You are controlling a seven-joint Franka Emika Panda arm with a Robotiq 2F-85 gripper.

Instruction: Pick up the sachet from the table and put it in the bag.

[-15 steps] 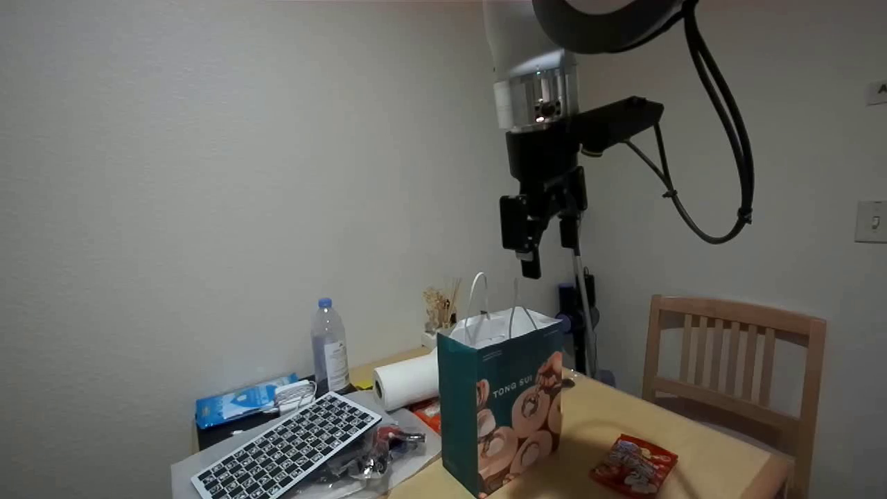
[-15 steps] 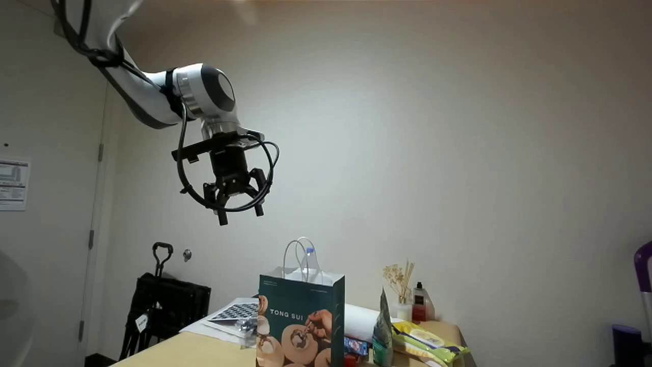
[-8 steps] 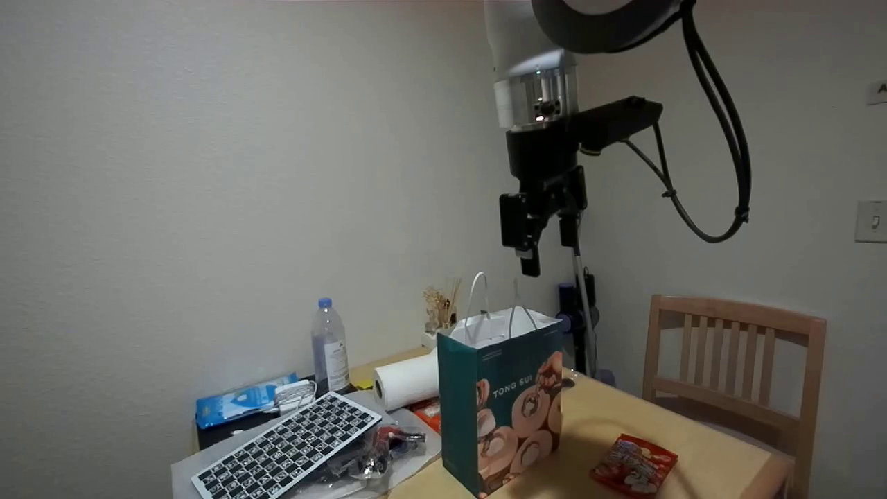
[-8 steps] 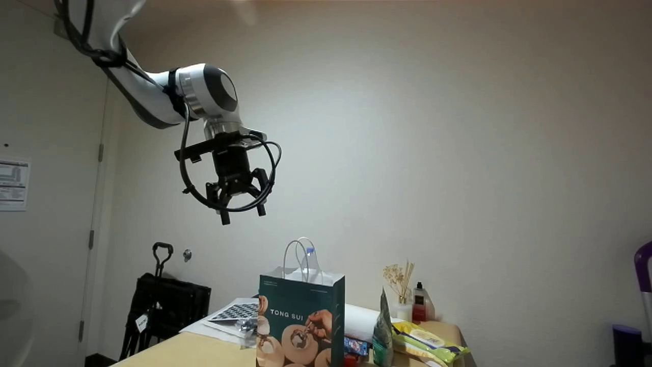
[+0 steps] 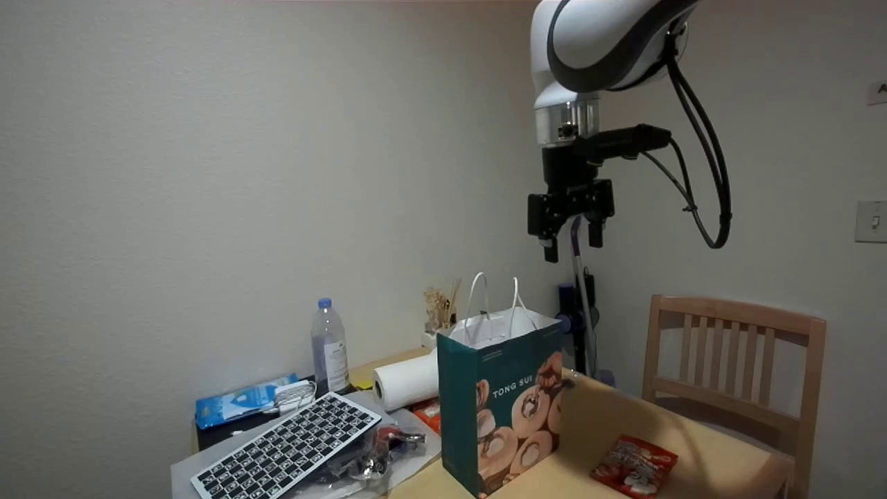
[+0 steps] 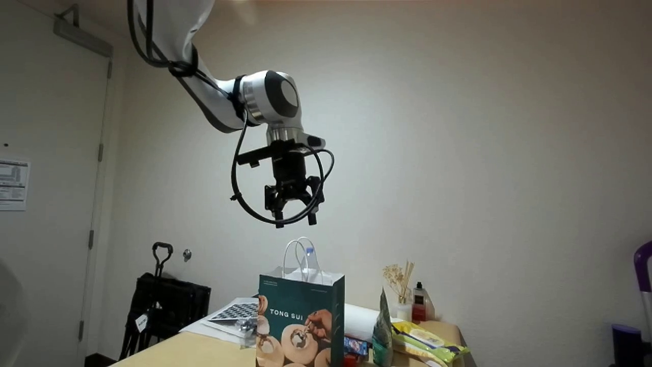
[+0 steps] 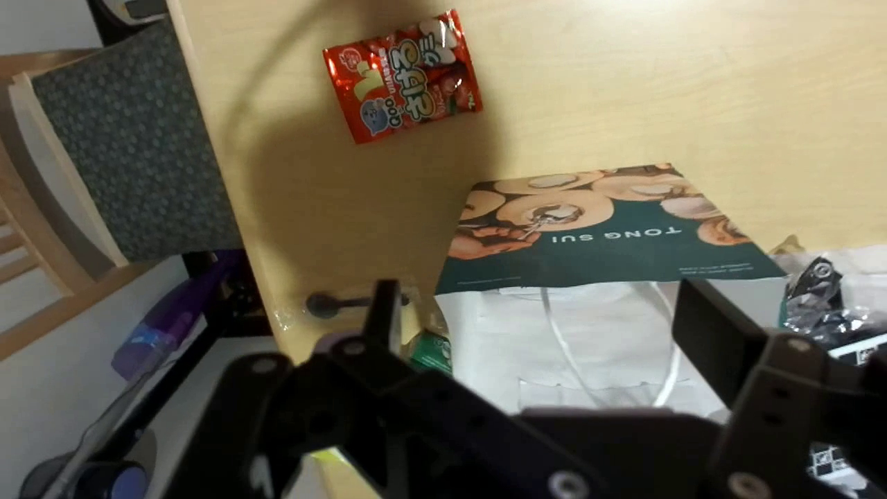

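The sachet (image 5: 634, 466) is a flat red packet lying on the wooden table (image 5: 707, 454). It shows whole in the wrist view (image 7: 404, 76), above and left of the jaws. The bag (image 5: 509, 416) stands upright with its top open and its handles up. It also shows in an exterior view (image 6: 300, 326), where the sachet is out of view. My gripper (image 5: 574, 249) is open and empty, in the air above the bag's handles. In the wrist view the bag's white inside (image 7: 610, 333) shows between the two spread fingers.
A white roll (image 5: 405, 381), a clear bottle (image 5: 330, 346) and a patterned board (image 5: 284, 443) lie or stand beside the bag. A green pouch (image 6: 383, 334) and yellow pack (image 6: 428, 342) are on its other side. A slatted chair (image 5: 734, 367) stands at the table's edge.
The arm and open gripper have moved from beside the bag to over its handles, rightward in both exterior views. The sachet and bag have not moved.
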